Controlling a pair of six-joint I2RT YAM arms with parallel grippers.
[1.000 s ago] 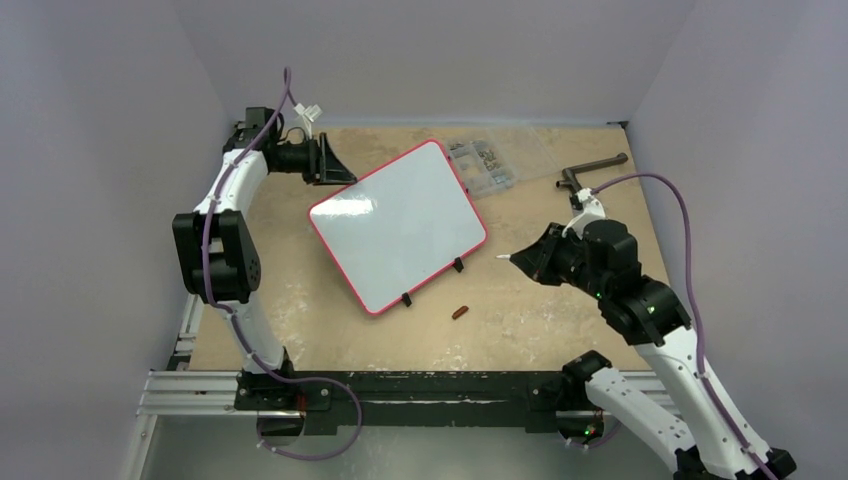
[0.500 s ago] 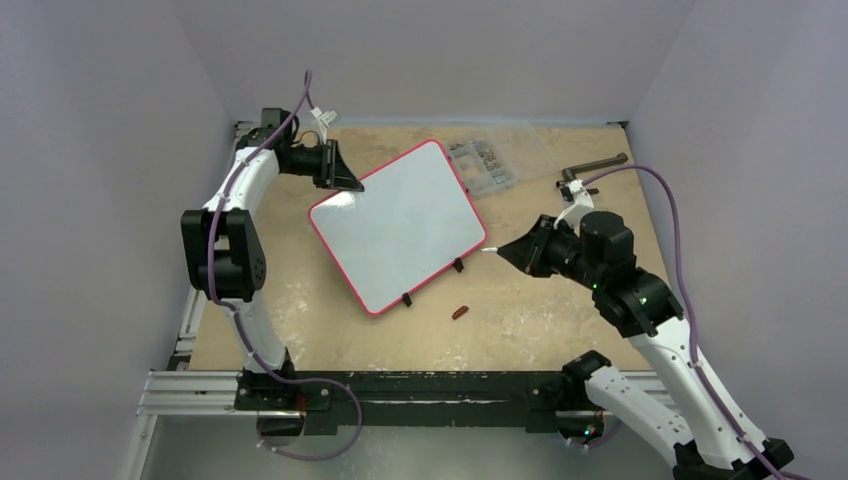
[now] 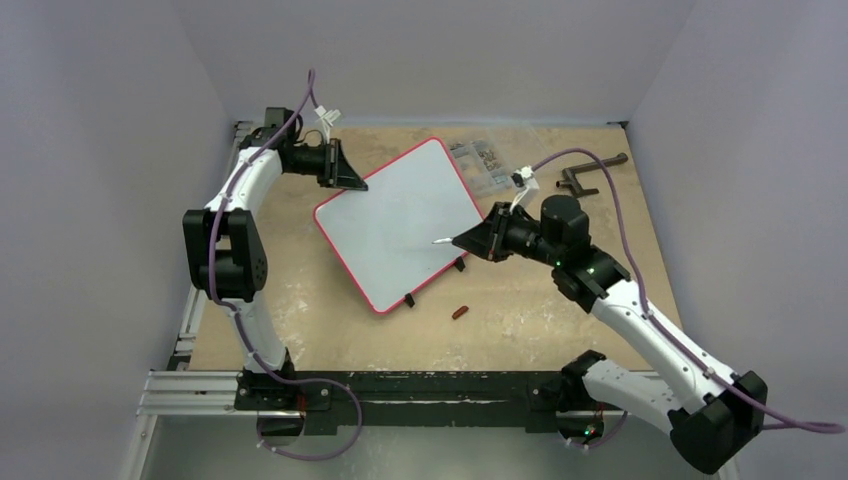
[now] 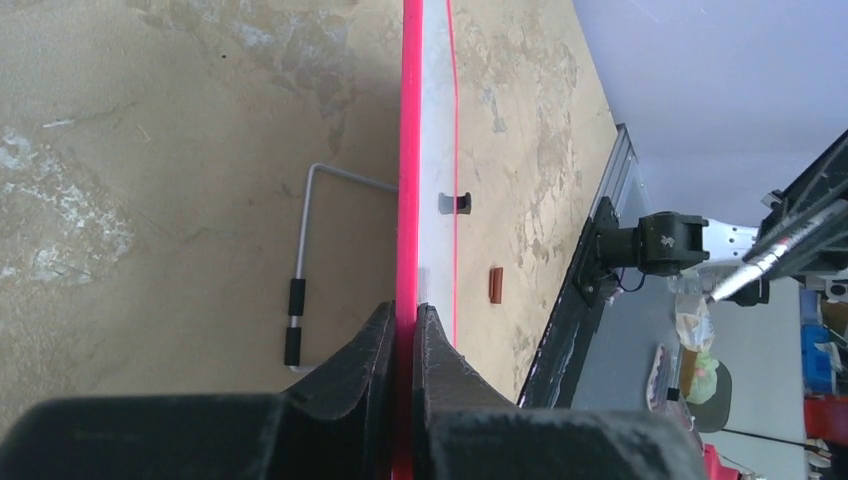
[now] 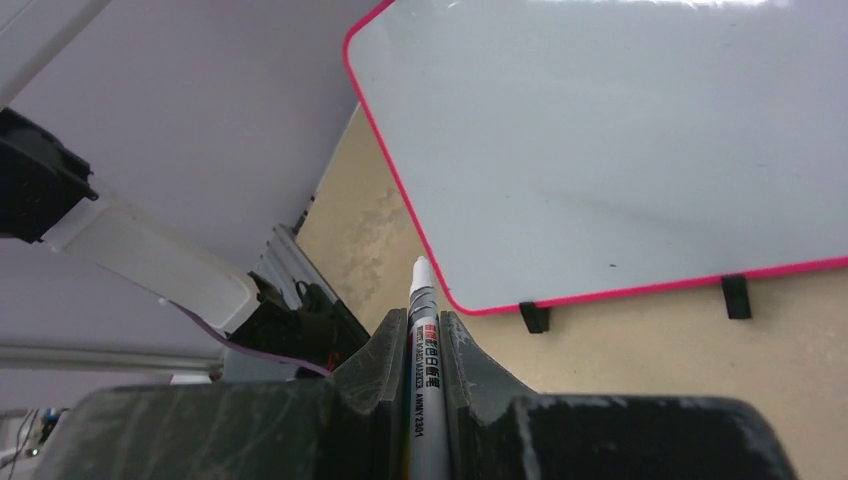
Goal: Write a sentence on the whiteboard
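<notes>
the whiteboard (image 3: pixel 395 225) lies in the middle of the table (image 3: pixel 300 300), turned so that its corners point near, far, left and right, with its thin red rim all round and two small black feet (image 3: pixel 408 299) on its near right edge. its face looks pale and glossy, with a tiny dark speck (image 5: pixel 612 266) close to the edge that carries the feet. the left gripper (image 3: pixel 345 178) reaches in from the far left and is clamped narrow on the board's far left edge; in the left wrist view the two black fingers (image 4: pixel 370 350) sit on either side of the red rim, touching it, and a bent wire stand (image 4: pixel 300 260) shows under the board. the right gripper (image 3: pixel 470 240) comes in from the right, closed tight around a white marker (image 3: pixel 443 241) whose uncapped tip points left over the board's near right part. whether the tip touches the face cannot be told. in the right wrist view the marker (image 5: pixel 422 300) sticks out between the fingers with printed lettering on its barrel. a small reddish-brown cap (image 3: pixel 460 312) lies on the table just near of the board's feet. a clear parts box (image 3: pixel 480 163) sits beside the board's far right edge, and a dark metal tool (image 3: pixel 590 170) lies further right, well apart from the board.
</notes>
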